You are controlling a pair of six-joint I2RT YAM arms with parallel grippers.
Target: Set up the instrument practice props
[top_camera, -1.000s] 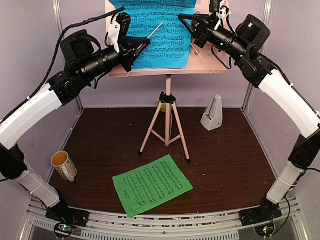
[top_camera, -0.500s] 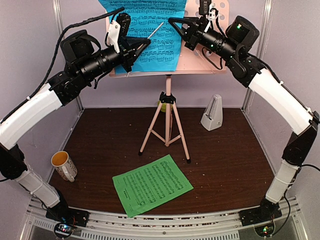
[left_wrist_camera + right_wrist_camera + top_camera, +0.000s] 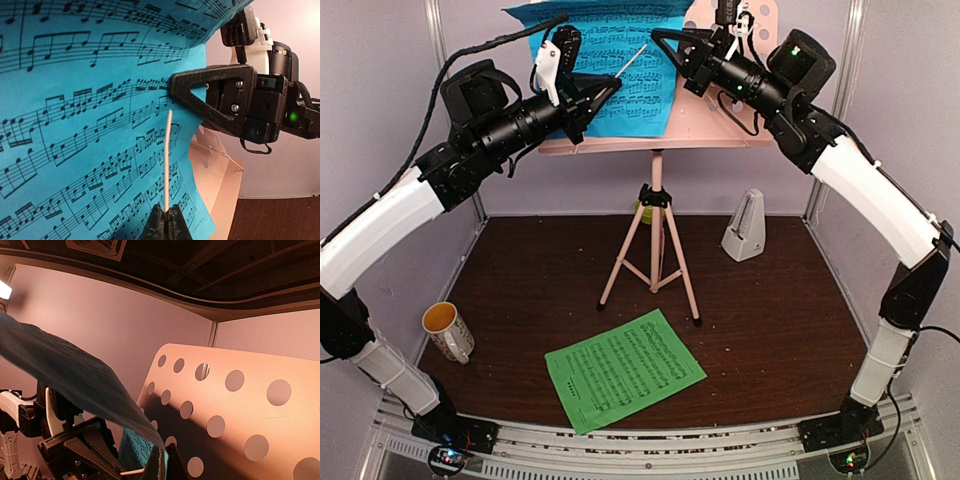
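My right gripper (image 3: 661, 38) is pinched shut on the right edge of the blue sheet (image 3: 620, 60), high up in front of the pink stand (image 3: 720, 115); in the right wrist view its fingertips (image 3: 162, 461) meet on the paper (image 3: 65, 370), which bows away from the stand's holed plate (image 3: 225, 405) and casts a shadow on it. My left gripper (image 3: 613, 88) is closed narrow on a thin white rod (image 3: 633, 58) that slants up across the front of the sheet; the left wrist view shows the 2 fingers (image 3: 164, 222) clamped at the rod's lower end (image 3: 167, 165), with the printed staves (image 3: 75, 125) filling most of the frame and the right gripper's black triangular finger (image 3: 210, 95) biting the paper's edge.

From above, the blue sheet sits skewed, its upper left corner poking out past the plate; I cannot tell whether its lower edge rests on the lip. The stand is upright on its 3 legs near the back of the table (image 3: 780, 330); the green sheet (image 3: 625, 368) lies flat near the front, its far corner close to the legs; the metronome (image 3: 745, 227) stands at the back right; a mug (image 3: 448, 330) sits at the left edge.
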